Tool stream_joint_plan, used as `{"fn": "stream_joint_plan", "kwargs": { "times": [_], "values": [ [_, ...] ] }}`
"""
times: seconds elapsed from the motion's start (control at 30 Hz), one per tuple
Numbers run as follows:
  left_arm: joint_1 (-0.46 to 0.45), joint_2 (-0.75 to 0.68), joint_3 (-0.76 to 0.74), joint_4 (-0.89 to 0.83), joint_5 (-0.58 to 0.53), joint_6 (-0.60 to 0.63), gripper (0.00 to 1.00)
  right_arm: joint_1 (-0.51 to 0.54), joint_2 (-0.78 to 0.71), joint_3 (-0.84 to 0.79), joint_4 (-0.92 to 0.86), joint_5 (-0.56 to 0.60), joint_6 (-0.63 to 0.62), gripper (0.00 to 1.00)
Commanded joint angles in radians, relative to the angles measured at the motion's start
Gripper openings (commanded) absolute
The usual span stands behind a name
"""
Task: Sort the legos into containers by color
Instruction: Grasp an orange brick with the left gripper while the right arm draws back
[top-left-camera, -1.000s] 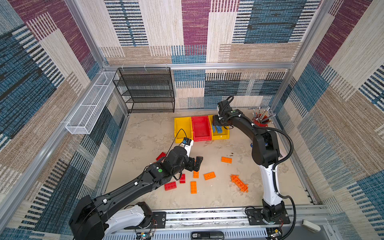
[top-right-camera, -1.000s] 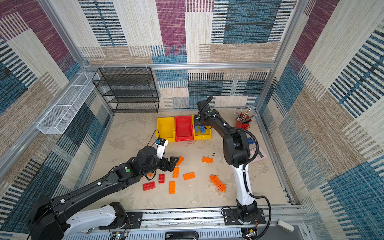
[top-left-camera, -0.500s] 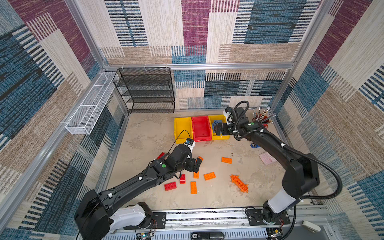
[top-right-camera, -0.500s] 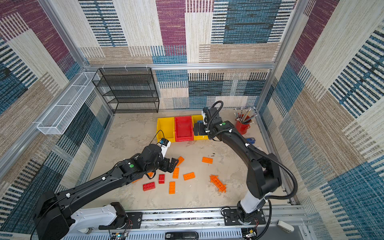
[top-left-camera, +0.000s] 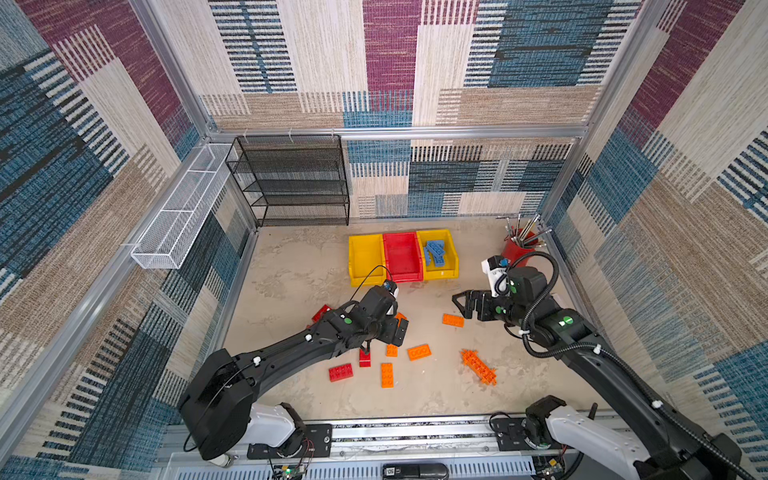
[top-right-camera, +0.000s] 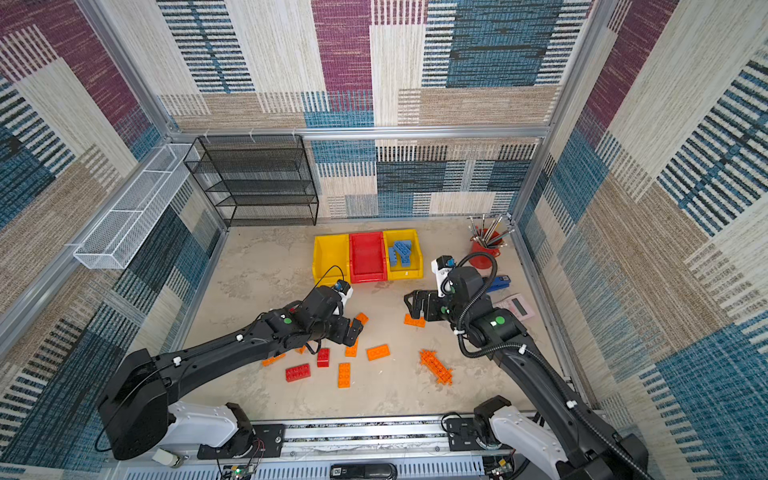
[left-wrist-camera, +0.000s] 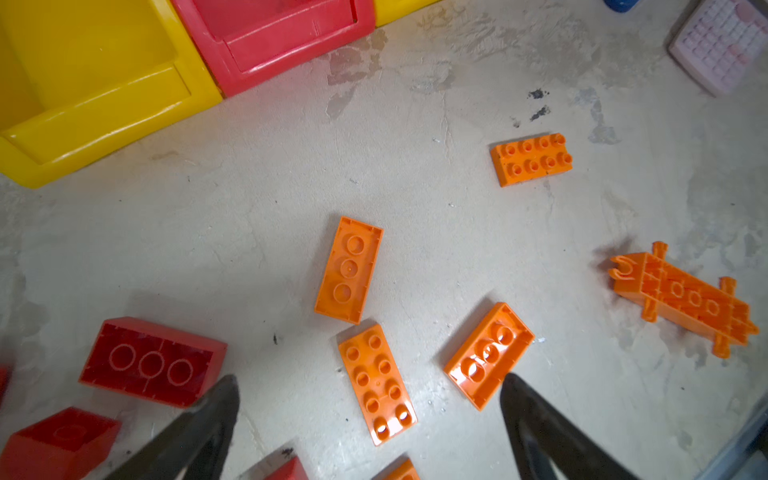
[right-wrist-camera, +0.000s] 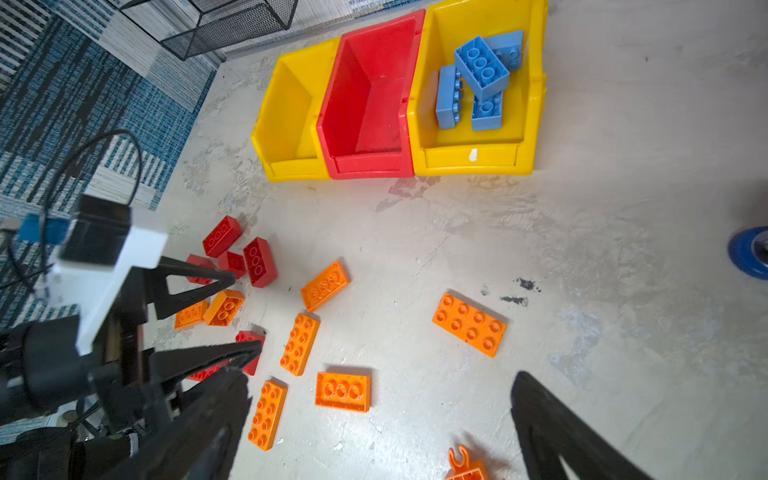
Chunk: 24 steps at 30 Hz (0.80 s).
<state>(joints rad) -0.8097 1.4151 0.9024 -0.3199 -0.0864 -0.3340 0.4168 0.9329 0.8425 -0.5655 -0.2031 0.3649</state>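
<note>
Plastic legos (top-left-camera: 419, 352), rigid, likely light and slick, loose on tabletop (top-left-camera: 291, 266); orange brick (left-wrist-camera: 376, 382) between tips of left jaws, spread, empty; right jaws likewise spread; best pinched across long flat sides

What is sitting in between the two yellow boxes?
The red bin, touching both: the empty yellow bin and the yellow bin holding blue legos. Both top views and the right wrist view show it.

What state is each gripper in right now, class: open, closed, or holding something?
Left gripper: open, jaws wide apart, holding nothing.
Right gripper: open, jaws wide apart, holding nothing.
</note>
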Motion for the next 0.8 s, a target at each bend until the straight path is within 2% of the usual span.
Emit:
{"fn": "stream_joint_plan", "kwargs": {
  "times": [0.0,0.07,0.17,0.27,0.77],
  "values": [
    [0.001,0.059,0.037,0.023,0.025,0.011,0.91,0.0,-0.032,-0.022,0.015,-0.027,0.019,0.99],
    [0.001,0.103,0.062,0.013,0.018,0.023,0.9,0.0,-0.036,-0.032,0.025,-0.034,0.022,0.99],
    [0.003,0.167,0.106,-0.008,0.004,0.055,0.81,0.0,-0.031,-0.034,0.038,-0.043,0.018,0.99],
    [0.008,0.229,0.154,-0.037,-0.003,0.086,0.77,0.0,-0.029,-0.031,0.042,-0.039,0.014,0.99],
    [0.052,0.373,0.17,-0.005,0.057,0.06,0.8,-0.001,-0.036,-0.012,0.013,-0.002,0.019,0.99]
  ]
}}
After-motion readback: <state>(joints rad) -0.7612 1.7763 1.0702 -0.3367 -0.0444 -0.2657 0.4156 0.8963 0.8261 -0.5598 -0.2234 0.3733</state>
